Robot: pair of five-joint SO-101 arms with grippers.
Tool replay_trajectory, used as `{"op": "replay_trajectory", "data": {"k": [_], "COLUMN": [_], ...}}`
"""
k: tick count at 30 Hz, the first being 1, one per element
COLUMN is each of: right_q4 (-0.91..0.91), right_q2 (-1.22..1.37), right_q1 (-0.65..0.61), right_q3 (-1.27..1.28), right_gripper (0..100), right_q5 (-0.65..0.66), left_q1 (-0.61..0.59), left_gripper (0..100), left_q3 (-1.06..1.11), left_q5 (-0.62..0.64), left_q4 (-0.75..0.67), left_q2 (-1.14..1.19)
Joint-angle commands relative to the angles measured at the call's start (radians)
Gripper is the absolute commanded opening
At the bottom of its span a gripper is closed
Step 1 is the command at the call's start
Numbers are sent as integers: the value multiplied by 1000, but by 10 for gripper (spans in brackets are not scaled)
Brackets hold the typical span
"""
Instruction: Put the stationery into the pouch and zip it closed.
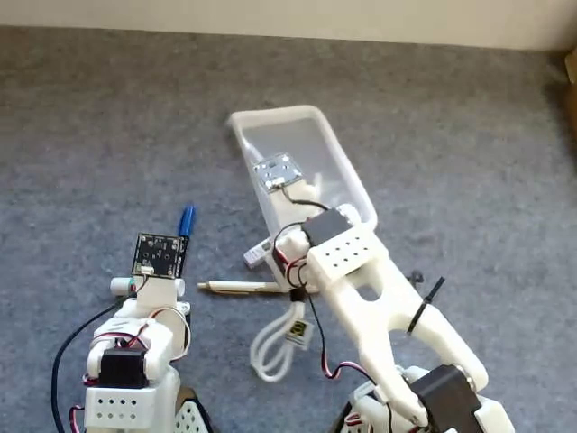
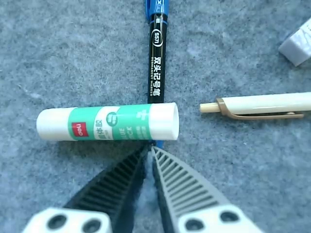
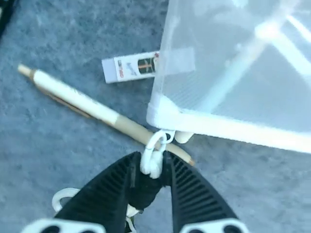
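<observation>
The translucent white pouch [image 1: 297,167] [image 3: 233,73] lies in the middle of the carpet. At its near corner my right gripper [image 1: 290,281] [image 3: 152,162] is shut on the white zipper pull loop [image 3: 154,148]. A cream pen [image 1: 239,287] [image 2: 262,105] [image 3: 92,107] and a small white eraser [image 1: 258,253] [image 2: 297,46] [image 3: 130,68] lie beside that corner. Further left, a green-and-white glue stick [image 2: 107,123] [image 1: 122,286] lies across a black marker with a blue cap [image 2: 156,58] [image 1: 187,219]. My left gripper [image 2: 149,148] is shut, its tips right in front of the glue stick at the marker's end.
A looped white cord [image 1: 279,343] [image 3: 60,196] with a tag lies on the grey carpet [image 1: 108,135] just in front of the pen, between the two arms. A pale wall edge [image 1: 361,18] runs along the far side.
</observation>
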Motion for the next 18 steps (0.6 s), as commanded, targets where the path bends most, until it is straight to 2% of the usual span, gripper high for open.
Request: {"op": "replay_trajectory", "data": {"k": [1,7,13,18], "right_q4": [28,28,84,113], "right_q2": [-5,-5,-7,-7], "right_q1": [18,18,18,15], "right_q3": [-62,-62,-67,-59], "right_gripper": [26,37,229,253], "right_q5": [138,196,193,192], "left_q1": [-8,-8,-8,-8], "left_gripper": [7,7,7,7], "left_q3": [19,19,19,19], "left_q5": [-8,-8,-8,-8], "left_q4": [5,5,5,5], "left_q2": [-7,-7,-7,-7]}}
